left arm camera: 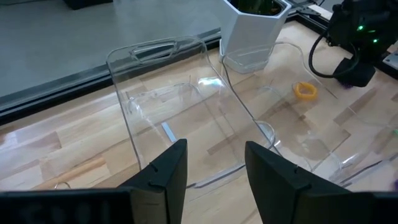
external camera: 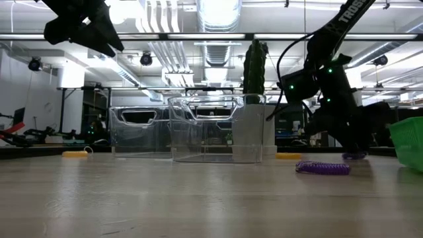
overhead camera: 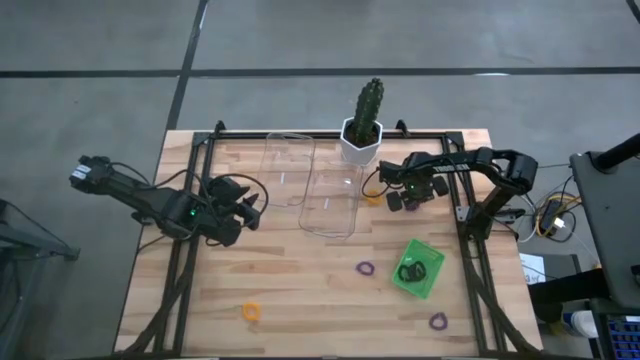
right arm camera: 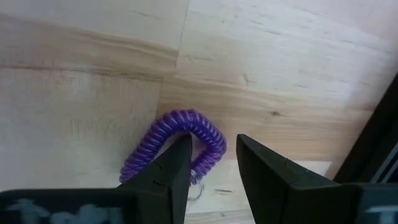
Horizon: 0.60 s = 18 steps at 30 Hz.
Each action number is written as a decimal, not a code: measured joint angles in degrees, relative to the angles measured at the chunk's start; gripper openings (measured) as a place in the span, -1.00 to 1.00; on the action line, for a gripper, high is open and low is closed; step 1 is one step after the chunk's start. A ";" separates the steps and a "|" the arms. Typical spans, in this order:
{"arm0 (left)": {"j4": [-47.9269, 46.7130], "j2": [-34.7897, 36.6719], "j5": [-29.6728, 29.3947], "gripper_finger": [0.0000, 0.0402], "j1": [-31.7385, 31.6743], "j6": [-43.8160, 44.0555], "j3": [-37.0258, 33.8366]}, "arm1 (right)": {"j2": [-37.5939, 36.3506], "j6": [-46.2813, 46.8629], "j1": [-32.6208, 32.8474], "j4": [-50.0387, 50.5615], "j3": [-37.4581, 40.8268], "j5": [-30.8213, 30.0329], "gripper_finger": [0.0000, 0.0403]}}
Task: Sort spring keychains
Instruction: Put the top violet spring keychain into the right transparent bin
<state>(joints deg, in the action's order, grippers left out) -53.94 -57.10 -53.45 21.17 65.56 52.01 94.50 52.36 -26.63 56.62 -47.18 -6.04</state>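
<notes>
The sorting looks like it has only just started, because most of the little spring rings are lying loose on the wooden table (overhead camera: 300, 270). Going from left to right, the left gripper (overhead camera: 256, 208) hangs up in the air over the left part of the table, its two fingers partly apart with nothing between them. Near the front edge sits an orange ring (overhead camera: 251, 311), all by itself and not put away yet. Next come two clear tubs (overhead camera: 290, 165) side by side in the middle at the back, and as far as I can see both have nothing in them. Behind them stands a cactus in a white pot (overhead camera: 362, 140). Just to the right of the tubs another orange ring (overhead camera: 373, 197) lies on the wood. Further forward a purple ring (overhead camera: 366, 268) lies loose too. The right gripper (overhead camera: 405, 197) is down low near the back right, and its fingers are partly apart on either side of one end of a purple ring (right arm camera: 177, 149) that lies flat on the table, so I think it is about to pick that one up, but it does not look squeezed yet. Then comes the green tray (overhead camera: 430, 283), which has black rings (overhead camera: 412, 268) inside it, so that colour seems done. One last purple ring (overhead camera: 437, 321) waits near the front right corner.
</notes>
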 joint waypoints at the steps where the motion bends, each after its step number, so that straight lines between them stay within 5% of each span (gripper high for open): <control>1: -0.01 0.00 0.02 -0.24 0.00 0.00 0.00 | 0.04 0.00 0.00 -0.02 0.03 0.00 -0.37; 18: -0.01 0.00 0.00 -0.24 0.00 0.00 0.00 | 0.04 0.26 -0.11 -1.86 1.42 3.88 -0.48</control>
<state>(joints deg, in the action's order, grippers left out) -53.95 -57.10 -53.45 21.17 65.56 52.01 94.54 52.62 -26.74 54.76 -45.76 -2.16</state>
